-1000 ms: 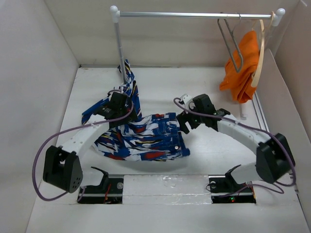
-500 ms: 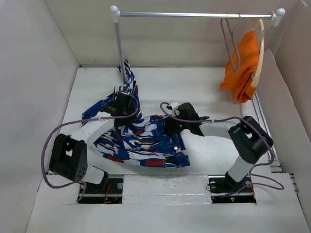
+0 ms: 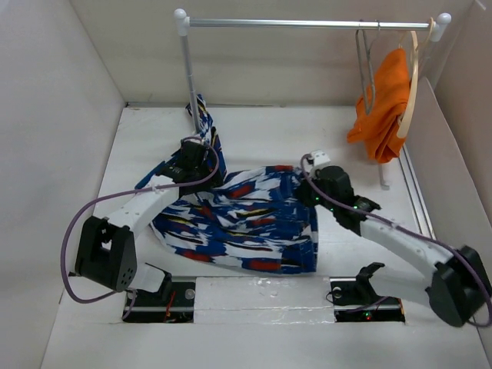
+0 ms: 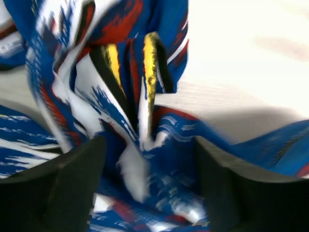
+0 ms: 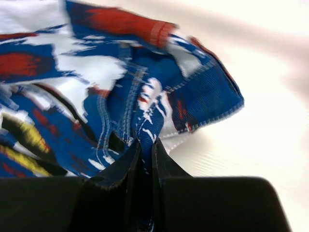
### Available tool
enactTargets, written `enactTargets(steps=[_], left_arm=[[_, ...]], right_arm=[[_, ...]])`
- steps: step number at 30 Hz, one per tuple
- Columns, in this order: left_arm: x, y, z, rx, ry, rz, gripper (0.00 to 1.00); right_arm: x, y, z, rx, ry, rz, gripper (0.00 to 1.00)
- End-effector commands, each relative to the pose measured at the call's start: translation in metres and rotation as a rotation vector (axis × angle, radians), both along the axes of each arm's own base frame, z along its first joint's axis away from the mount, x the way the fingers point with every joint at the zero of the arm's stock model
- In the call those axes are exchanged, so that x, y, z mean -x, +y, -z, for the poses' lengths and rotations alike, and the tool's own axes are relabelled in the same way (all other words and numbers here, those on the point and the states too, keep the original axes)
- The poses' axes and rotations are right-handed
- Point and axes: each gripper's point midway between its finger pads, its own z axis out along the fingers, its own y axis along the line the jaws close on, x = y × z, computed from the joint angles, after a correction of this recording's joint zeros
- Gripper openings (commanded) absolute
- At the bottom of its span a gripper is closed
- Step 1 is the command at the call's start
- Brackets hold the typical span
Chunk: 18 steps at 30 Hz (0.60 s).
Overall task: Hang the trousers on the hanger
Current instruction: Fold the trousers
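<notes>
The trousers (image 3: 238, 223) lie spread across the middle of the table, one leg trailing back to the foot of the rack's post. My right gripper (image 3: 310, 194) is at their right edge, shut on a blue fold of the waist cloth (image 5: 145, 121); the right gripper (image 5: 145, 151) pinches it tightly. My left gripper (image 3: 194, 156) hovers over the bunched leg, and in the left wrist view the left gripper (image 4: 149, 186) stands open, with trousers (image 4: 145, 96) cloth under and between the fingers (image 4: 72, 183). The hanger (image 3: 366, 73), thin grey wire, hangs on the rail at the back right.
A rack with a metal rail (image 3: 307, 23) and a post (image 3: 187, 77) stands at the back. A pale wooden hanger (image 3: 413, 84) bearing an orange garment (image 3: 382, 104) hangs beside the wire one. White walls enclose the table on three sides.
My right gripper reached left into the cloth, shut on it and drew it right, spreading the trousers wider. My left gripper shifted a little farther back along the leg.
</notes>
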Motion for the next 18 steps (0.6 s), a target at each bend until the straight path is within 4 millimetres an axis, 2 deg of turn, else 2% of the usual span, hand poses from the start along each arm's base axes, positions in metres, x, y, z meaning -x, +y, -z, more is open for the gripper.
enactTargets(steps=[1, 2, 3, 4, 5, 6, 7, 8, 9, 10, 12, 13, 14, 15, 16, 17, 18], left_arm=[[-0.021, -0.008, -0.046, 0.051, -0.124, -0.020, 0.80], [-0.023, -0.005, -0.049, 0.040, -0.131, -0.036, 0.91], [-0.027, -0.002, -0.053, 0.029, -0.147, -0.059, 0.92], [-0.030, 0.005, -0.056, 0.013, -0.166, -0.105, 0.93], [-0.032, 0.010, -0.060, 0.006, -0.182, -0.135, 0.94], [-0.032, 0.016, -0.058, -0.012, -0.192, -0.169, 0.94], [-0.032, 0.019, -0.058, -0.013, -0.201, -0.185, 0.94], [-0.035, 0.023, -0.063, 0.004, -0.222, -0.216, 0.94], [-0.035, 0.029, -0.058, 0.000, -0.222, -0.238, 0.93], [-0.037, 0.033, -0.057, -0.002, -0.229, -0.251, 0.93], [-0.044, 0.036, -0.054, 0.013, -0.222, -0.269, 0.91], [-0.048, 0.037, -0.054, 0.012, -0.218, -0.276, 0.91], [-0.054, 0.036, -0.047, 0.000, -0.207, -0.279, 0.91], [-0.062, 0.036, -0.052, -0.008, -0.220, -0.280, 0.91], [-0.067, 0.044, -0.051, -0.049, -0.228, -0.315, 0.91], [-0.070, 0.049, -0.037, -0.094, -0.195, -0.339, 0.85], [-0.075, 0.056, -0.036, -0.111, -0.190, -0.370, 0.83]], right_arm=[[-0.002, -0.106, -0.016, 0.195, -0.008, 0.338, 0.00], [-0.001, -0.126, -0.018, 0.216, -0.007, 0.394, 0.00], [0.002, -0.164, -0.013, 0.261, 0.022, 0.500, 0.00], [0.004, -0.181, -0.017, 0.265, 0.015, 0.550, 0.01], [0.004, -0.194, -0.016, 0.275, 0.022, 0.585, 0.15], [-0.001, -0.206, -0.010, 0.273, 0.024, 0.579, 0.54], [-0.004, -0.209, -0.012, 0.267, 0.015, 0.565, 0.66], [-0.007, -0.208, -0.005, 0.271, 0.049, 0.540, 0.73], [-0.006, -0.202, -0.002, 0.272, 0.079, 0.492, 0.78], [-0.011, -0.190, -0.008, 0.271, 0.068, 0.447, 0.78], [-0.014, -0.169, -0.014, 0.266, 0.048, 0.380, 0.75], [-0.014, -0.156, -0.018, 0.258, 0.030, 0.340, 0.67], [-0.009, -0.130, -0.021, 0.250, 0.009, 0.254, 0.53], [-0.007, -0.112, -0.027, 0.222, -0.024, 0.195, 0.21], [-0.003, -0.095, -0.029, 0.202, -0.042, 0.136, 0.09], [0.008, -0.067, -0.024, 0.185, -0.053, 0.033, 0.00], [0.015, -0.051, -0.020, 0.174, -0.046, -0.025, 0.00]])
